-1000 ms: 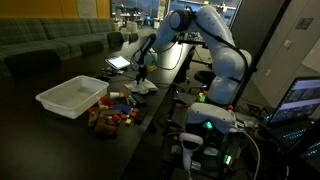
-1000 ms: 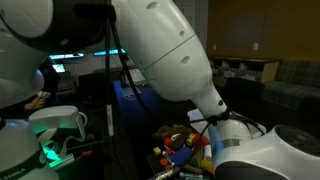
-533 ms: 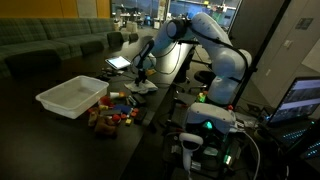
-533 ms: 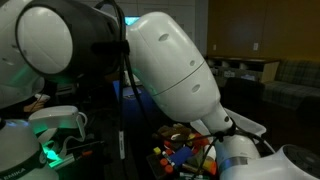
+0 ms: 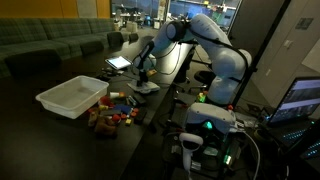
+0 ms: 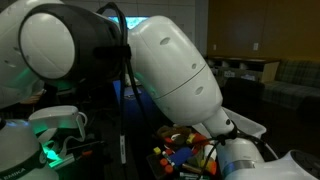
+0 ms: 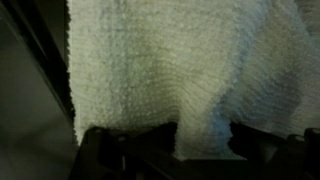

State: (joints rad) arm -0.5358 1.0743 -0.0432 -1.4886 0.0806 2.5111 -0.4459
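Note:
A white knitted cloth [image 7: 170,60] fills the wrist view, and a fold of it is bunched between my two dark fingers [image 7: 148,142]. My gripper [image 7: 201,140] is closing on that fold. In an exterior view the gripper [image 5: 140,78] points down at the dark table, right on the white cloth [image 5: 148,88] lying there. The robot's arm [image 6: 170,80] blocks most of the opposite exterior view, hiding both gripper and cloth.
A white bin [image 5: 72,96] stands on the table beside a pile of small coloured toys [image 5: 110,112], also seen as toys [image 6: 180,155]. A lit tablet [image 5: 119,62] lies behind the gripper. Couches line the back wall. Equipment with green lights [image 5: 205,125] sits at the table's edge.
The arm came down a little onto the cloth, and the fingers are closing from wide apart onto a fold of it.

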